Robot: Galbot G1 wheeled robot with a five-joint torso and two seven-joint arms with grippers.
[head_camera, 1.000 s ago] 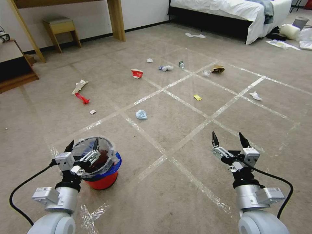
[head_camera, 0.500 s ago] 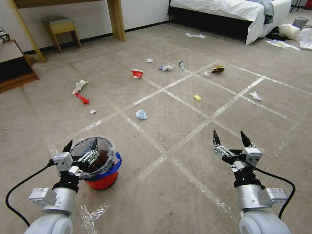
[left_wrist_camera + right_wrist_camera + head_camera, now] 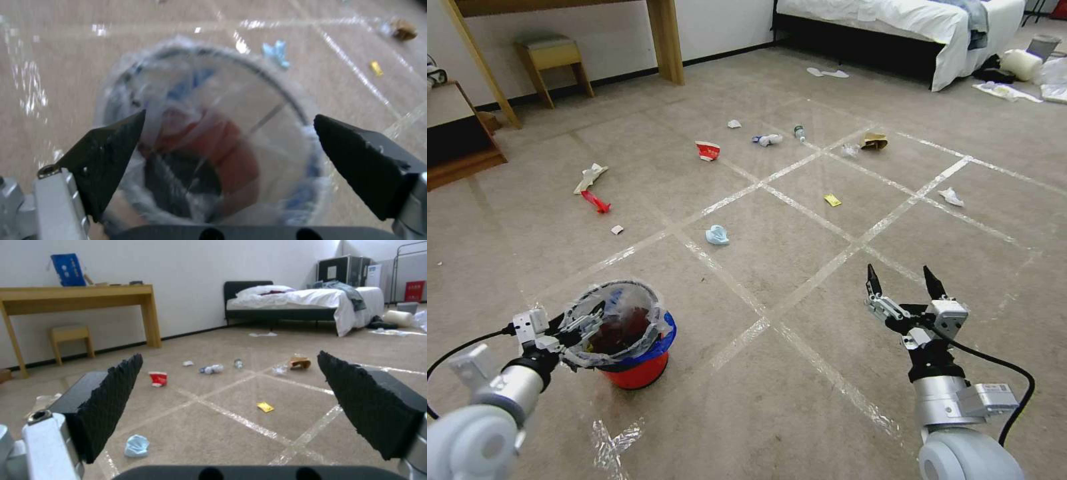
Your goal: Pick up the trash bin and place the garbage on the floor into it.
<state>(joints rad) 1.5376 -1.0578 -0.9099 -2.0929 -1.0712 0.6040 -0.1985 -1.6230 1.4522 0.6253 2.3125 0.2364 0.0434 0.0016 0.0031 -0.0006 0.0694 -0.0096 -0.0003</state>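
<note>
The trash bin [image 3: 639, 373], red with a blue rim and a crinkled clear liner, stands on the floor [image 3: 774, 413] at near left. My left gripper [image 3: 570, 325] lies sideways at its left rim, open. In the left wrist view the left gripper [image 3: 229, 115] spreads its fingers across the bin's mouth [image 3: 249, 100]. My right gripper [image 3: 902, 283] hovers open over bare carpet at near right. Garbage lies scattered ahead: a blue mask [image 3: 717, 235], a red-white cup [image 3: 708, 151], a yellow wrapper [image 3: 832, 200], a tissue [image 3: 951, 196], a bottle [image 3: 799, 133] and a brown paper bag [image 3: 874, 141].
More litter lies left of the tape grid: a white scrap [image 3: 590, 177], a red piece [image 3: 595, 201] and a small white bit [image 3: 618, 229]. A wooden desk leg [image 3: 666, 40] and stool [image 3: 554, 63] stand at the back, a bed [image 3: 907, 27] at back right with white slippers [image 3: 827, 73].
My left arm has swung out to the left and lower, turning its gripper sideways against the bin's left rim. The right gripper has only drifted slightly.
</note>
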